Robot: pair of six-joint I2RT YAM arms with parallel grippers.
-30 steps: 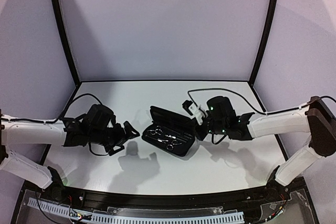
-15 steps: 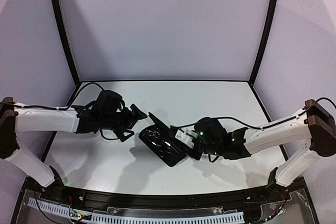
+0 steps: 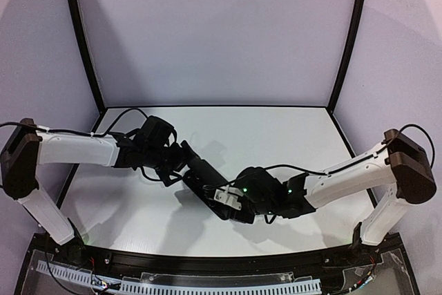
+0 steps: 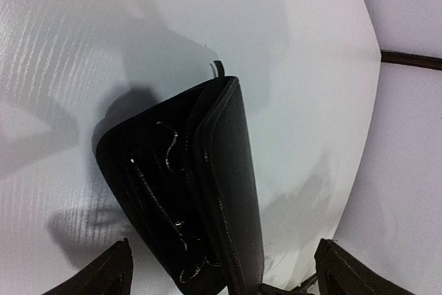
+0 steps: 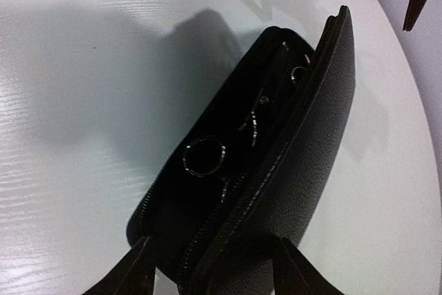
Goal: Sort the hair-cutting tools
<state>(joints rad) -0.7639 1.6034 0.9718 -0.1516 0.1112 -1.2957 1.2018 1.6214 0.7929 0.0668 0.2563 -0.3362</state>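
Fingers (image 4: 110, 274) on the left gripper (image 3: 182, 159) are hanging wide apart, touching nothing, hovering just off the 10 o'clock end of the case (image 3: 207, 186); fingers (image 5: 141, 267) on the right gripper (image 3: 226, 202) are sitting apart too, straddling the 4 o'clock end, and I'm not reading that as a clamp, though I can't tell whether a pad is brushing the shell; the case is lying on the table (image 3: 290, 136) a bit toward 6 o'clock of centre, running 10 to 4 in the top view; its lid (image 5: 311, 150) is standing half up, neither flat open nor shut; inside I'm seeing the scissors (image 5: 204, 155), finger rings and blades glinting; the combs I'm not making out, too dark in there; no tool is showing outside the case in any view, so I'm guessing the sorting part is basically done; what I'm thinking is left: getting the lid down flat and probably zipping it, which isn't done yet.
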